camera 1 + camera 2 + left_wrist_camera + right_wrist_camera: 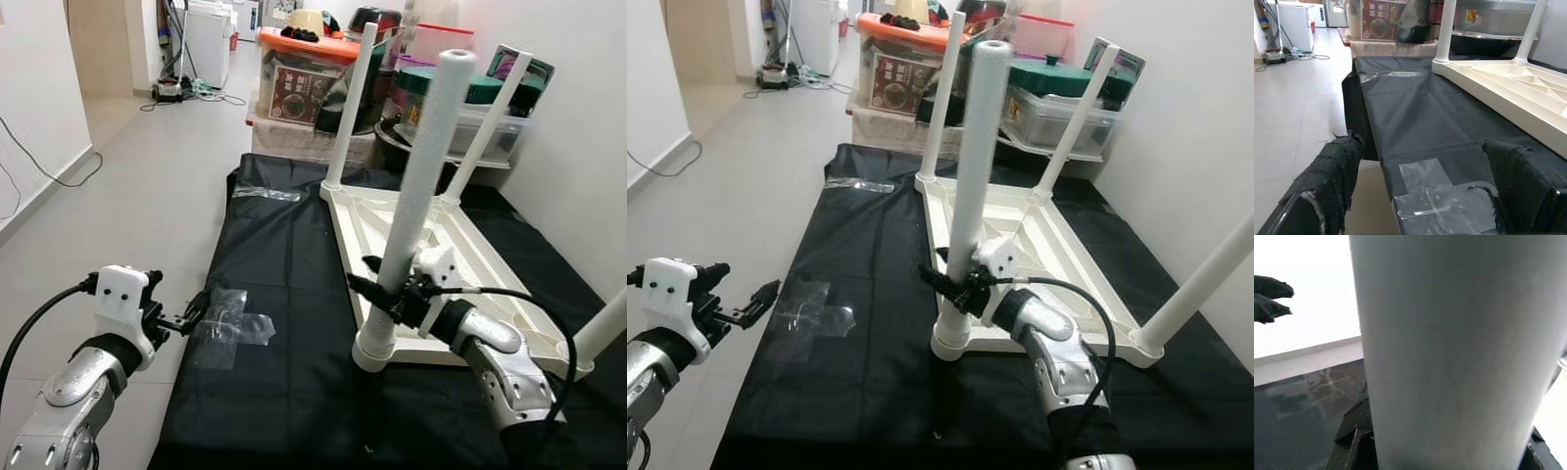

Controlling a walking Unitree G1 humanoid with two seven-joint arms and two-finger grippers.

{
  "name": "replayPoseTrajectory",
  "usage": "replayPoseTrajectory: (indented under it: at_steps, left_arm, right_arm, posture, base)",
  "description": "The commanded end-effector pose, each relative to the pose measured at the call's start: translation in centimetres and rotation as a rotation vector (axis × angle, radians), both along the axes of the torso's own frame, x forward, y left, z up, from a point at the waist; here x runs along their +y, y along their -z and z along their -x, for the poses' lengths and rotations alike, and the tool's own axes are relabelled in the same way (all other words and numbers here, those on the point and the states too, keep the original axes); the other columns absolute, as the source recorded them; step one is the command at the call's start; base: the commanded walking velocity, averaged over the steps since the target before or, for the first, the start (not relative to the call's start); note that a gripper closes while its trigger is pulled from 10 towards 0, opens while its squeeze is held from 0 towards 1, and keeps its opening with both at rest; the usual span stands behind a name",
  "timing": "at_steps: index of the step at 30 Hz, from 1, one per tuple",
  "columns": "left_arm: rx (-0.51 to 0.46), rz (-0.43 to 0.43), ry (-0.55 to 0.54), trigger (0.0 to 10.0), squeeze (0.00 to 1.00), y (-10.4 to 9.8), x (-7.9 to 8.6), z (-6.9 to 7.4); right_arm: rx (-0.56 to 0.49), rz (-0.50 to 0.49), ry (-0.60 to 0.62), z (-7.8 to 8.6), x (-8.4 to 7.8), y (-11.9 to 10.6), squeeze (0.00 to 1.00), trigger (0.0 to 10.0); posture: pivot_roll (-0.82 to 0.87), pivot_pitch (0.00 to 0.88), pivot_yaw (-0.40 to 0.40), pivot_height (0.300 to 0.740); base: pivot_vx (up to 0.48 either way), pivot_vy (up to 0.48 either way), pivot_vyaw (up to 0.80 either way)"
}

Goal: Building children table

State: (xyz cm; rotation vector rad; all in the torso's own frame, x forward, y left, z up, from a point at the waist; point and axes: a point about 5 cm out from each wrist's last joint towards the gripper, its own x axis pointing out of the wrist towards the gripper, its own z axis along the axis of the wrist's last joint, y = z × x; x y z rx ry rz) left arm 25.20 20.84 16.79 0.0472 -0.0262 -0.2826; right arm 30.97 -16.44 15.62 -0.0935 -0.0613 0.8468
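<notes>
A cream children's table top (460, 245) lies upside down on a black cloth (284, 264), with its white legs pointing up. My right gripper (380, 282) is shut on the near left leg (423, 176), low down just above its socket. In the right wrist view this leg (1459, 352) stands between the black fingers (1352, 431). My left gripper (196, 315) hovers open at the cloth's left edge, beside a cross of clear plastic tape (230, 328). In the left wrist view its fingers (1337, 166) stand wide apart over the clear plastic (1435, 191).
Storage boxes (304, 78) and a clear bin with a green lid (480, 113) stand behind the table top. A white wall (578, 147) runs along the right. Tiled floor (147, 196) stretches left, with cables (196, 93) far back.
</notes>
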Motion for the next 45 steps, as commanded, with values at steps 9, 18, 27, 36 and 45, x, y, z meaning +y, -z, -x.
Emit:
replayPoseTrajectory:
  at_steps: [9,18,27,36,45]
  left_arm:
    - [0.021,0.017,0.006,10.0,0.00,0.2,0.2,0.1]
    - [0.023,0.016,0.011,10.0,0.00,0.1,0.3,-0.1]
    - [0.023,0.011,0.017,10.0,0.00,0.1,0.3,-0.4]
    - [0.023,0.013,0.015,10.0,0.00,0.2,0.1,-0.4]
    - [0.024,0.015,0.017,10.0,0.00,0.2,0.1,-0.6]
  right_arm:
    - [0.221,-0.267,0.288,0.0,0.5,3.9,0.00,0.0]
    - [0.337,-0.333,0.829,1.3,-0.6,6.8,0.00,0.0]
    - [0.358,-0.195,1.161,1.8,-2.4,5.8,0.00,0.0]
    - [0.390,-0.123,1.094,1.3,-0.4,4.4,0.00,10.0]
    - [0.322,-0.188,1.096,1.2,-0.6,2.6,1.00,10.0]
  posture:
    - [0.14,0.000,-0.156,0.740]
    - [0.13,0.000,-0.123,0.740]
    - [0.12,0.000,-0.118,0.740]
    - [0.12,0.000,-0.123,0.740]
    - [0.11,0.000,-0.120,0.740]
  base:
    - [0.000,0.000,0.00]
    - [0.000,0.000,0.00]
    - [0.000,0.000,0.00]
    - [0.000,0.000,0.00]
    - [0.000,0.000,0.00]
